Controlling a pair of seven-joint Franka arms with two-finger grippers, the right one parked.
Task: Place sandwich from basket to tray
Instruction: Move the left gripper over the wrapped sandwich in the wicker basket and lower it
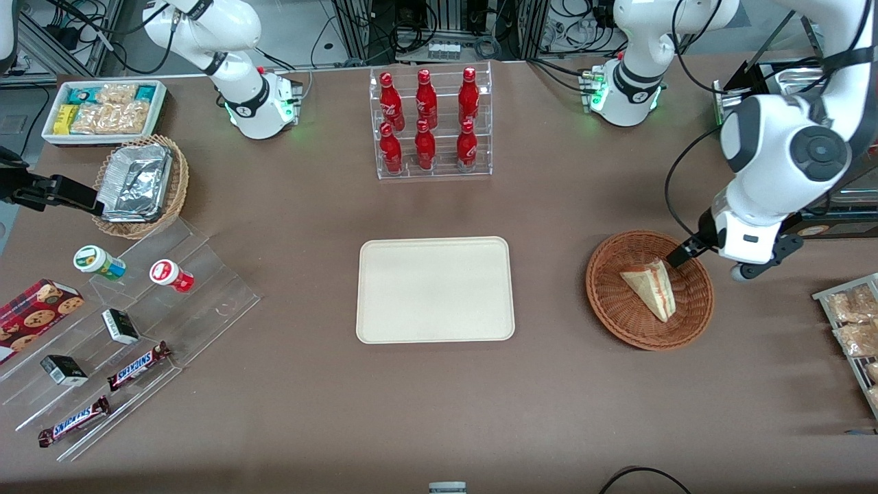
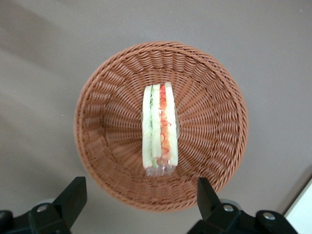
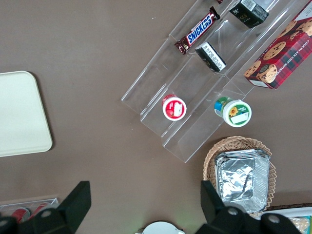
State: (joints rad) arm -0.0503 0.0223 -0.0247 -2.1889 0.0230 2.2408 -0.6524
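Sandwich (image 2: 159,127) beneath wide-spread pincer (image 2: 141,199)

We see the gripper (image 1: 680,254), fingers spread, well above the table toward the working arm's end. Just beside it and nearer the front camera is a rack of snack packets (image 1: 852,322). The bottle rack (image 1: 433,123), with six red bottles, is farther from the camera than the gripper. Well away, at the parked arm's end, are the foil basket (image 1: 140,185), white snack box (image 1: 103,108), cookie box (image 1: 34,310), two cups (image 1: 99,262) and Snickers bars (image 1: 137,366) on a clear stepped stand (image 1: 212,295).
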